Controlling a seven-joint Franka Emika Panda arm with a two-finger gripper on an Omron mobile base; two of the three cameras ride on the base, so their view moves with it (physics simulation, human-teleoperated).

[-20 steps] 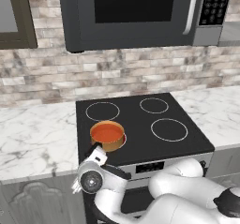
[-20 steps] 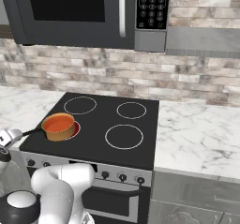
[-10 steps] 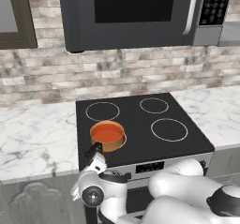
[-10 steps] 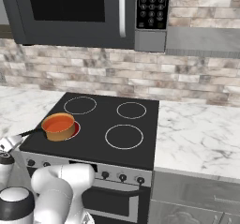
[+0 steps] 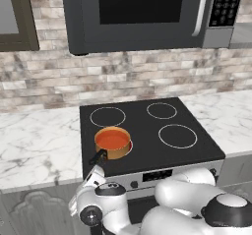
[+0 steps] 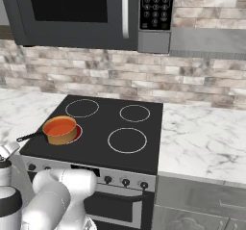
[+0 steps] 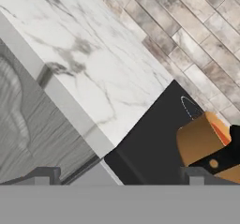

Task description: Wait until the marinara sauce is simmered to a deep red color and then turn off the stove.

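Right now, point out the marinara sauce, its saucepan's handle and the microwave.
marinara sauce (image 5: 112, 139), left base view, middle of its orange surface.
saucepan handle (image 6: 30, 137), right base view, mid-handle.
microwave (image 5: 138, 10), left base view, dark door glass.

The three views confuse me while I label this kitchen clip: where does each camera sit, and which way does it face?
Left base view: behind the arm on its left, looking forward and down at the stove; white arm at lower right.
Right base view: behind on the right, same stove; arm at lower left.
Hand view: on the hand, low by the stove's front corner, rolled, facing counter and saucepan; gripper at bottom.
Both base views share the marinara sauce, burners and microwave.
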